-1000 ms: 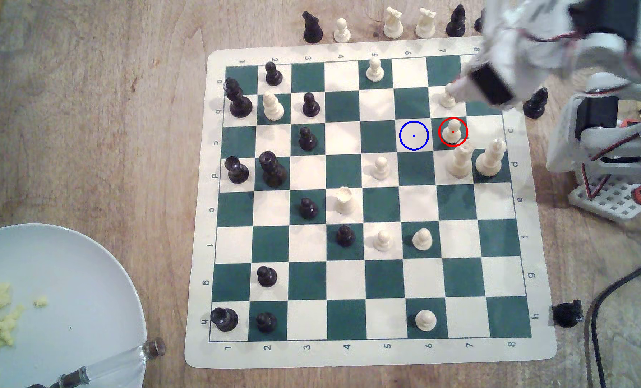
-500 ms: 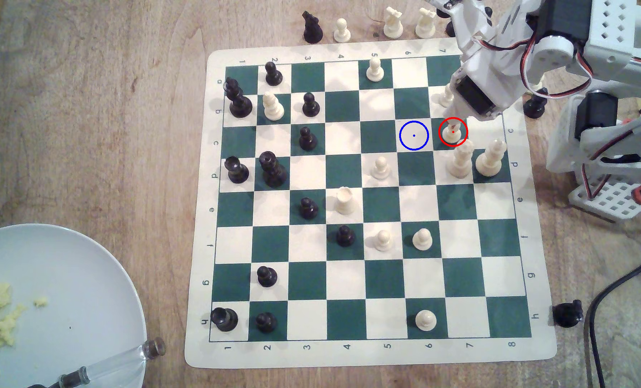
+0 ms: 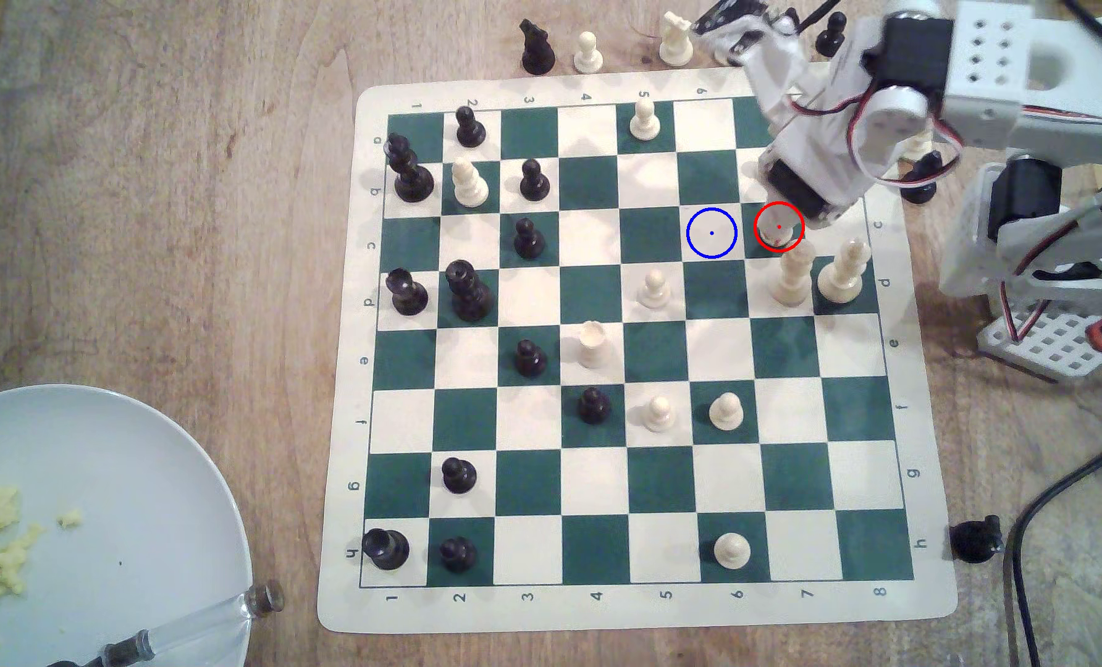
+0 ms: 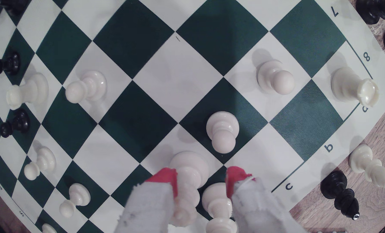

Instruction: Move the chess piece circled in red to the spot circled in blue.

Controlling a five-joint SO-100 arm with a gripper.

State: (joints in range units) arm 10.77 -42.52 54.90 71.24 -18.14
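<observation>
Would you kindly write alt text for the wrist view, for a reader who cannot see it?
The open claw hangs apart from the cream pawn on its dark green square, two taller cream pieces showing between its red-tipped fingers.

Glossy plastic pawn (image 4: 222, 131) on a matt, smooth board mat (image 3: 657, 609); rough-grained wooden table (image 3: 150, 192).

The arm reaches in from the exterior view's far right, wrist pitched steeply downward. Its gripper (image 4: 201, 179) hangs low with the red-tipped fingers (image 4: 164, 178) spread apart, jaws parted, nothing pinched between them.
</observation>
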